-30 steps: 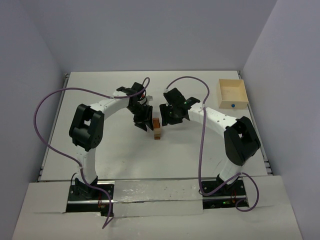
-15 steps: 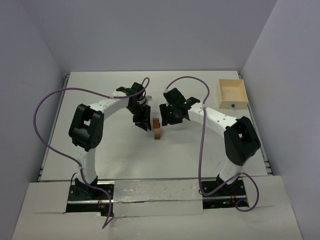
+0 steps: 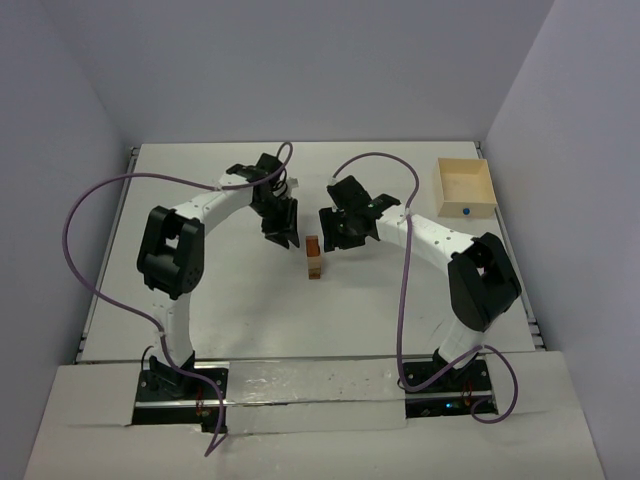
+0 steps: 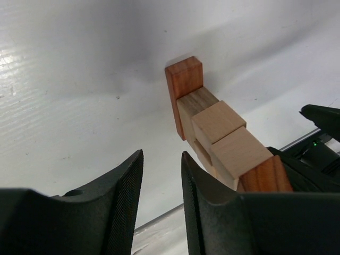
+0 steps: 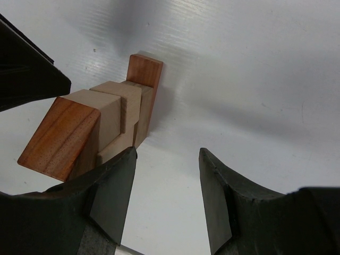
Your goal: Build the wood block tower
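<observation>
The tower (image 3: pixel 315 257) stands on the table (image 3: pixel 200 180) between the two arms, tan blocks stacked upright with a reddish wedge (image 5: pixel 58 135) on top, so the building looks finished and the step in hand is letting go and clearing off.

The left gripper (image 4: pixel 161 159) sits just left of the tower, its fingers a narrow gap apart with nothing between them. The right gripper (image 5: pixel 167 156) sits just right of the tower, jaws spread wider and also empty (the stack lies outside its near finger, not between the two).

The next move calls for drawing both arms away from the tower without brushing it, since a narrow stack like this would tip easily.

Compared with a second ago, the left arm has pulled back, farther from the tower; the right arm and the tower look unchanged.
</observation>
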Available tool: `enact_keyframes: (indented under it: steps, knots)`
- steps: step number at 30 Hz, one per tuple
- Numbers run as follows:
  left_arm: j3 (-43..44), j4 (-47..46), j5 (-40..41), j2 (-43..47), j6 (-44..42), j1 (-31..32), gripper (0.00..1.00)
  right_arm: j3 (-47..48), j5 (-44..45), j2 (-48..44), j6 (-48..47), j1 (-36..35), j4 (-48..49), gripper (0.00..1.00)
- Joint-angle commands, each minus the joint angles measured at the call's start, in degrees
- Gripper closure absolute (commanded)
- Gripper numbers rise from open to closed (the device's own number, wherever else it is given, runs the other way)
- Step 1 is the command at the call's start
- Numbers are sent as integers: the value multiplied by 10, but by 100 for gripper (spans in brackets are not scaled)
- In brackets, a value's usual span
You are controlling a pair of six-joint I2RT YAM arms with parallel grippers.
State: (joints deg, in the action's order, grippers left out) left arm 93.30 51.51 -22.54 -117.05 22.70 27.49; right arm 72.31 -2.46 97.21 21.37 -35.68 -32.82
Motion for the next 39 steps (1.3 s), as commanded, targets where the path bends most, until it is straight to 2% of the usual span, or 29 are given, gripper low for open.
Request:
enact_keyframes:
  steps: [1,23,33,36,39]
  knots:
    - [30,4,2,2,-8,9,57,22,2,-13,1,4,8,41]
    - [33,6,5,7,-10,26,53,31,-2,-7,2,4,8,41]
    - [-24,4,23,85,-17,23,67,17,3,-30,1,5,6,41]
    - [-32,3,14,101,-18,23,74,9,2,-38,-1,5,8,41]
    - [-28,4,-1,104,-20,25,77,3,0,-48,0,4,8,41]
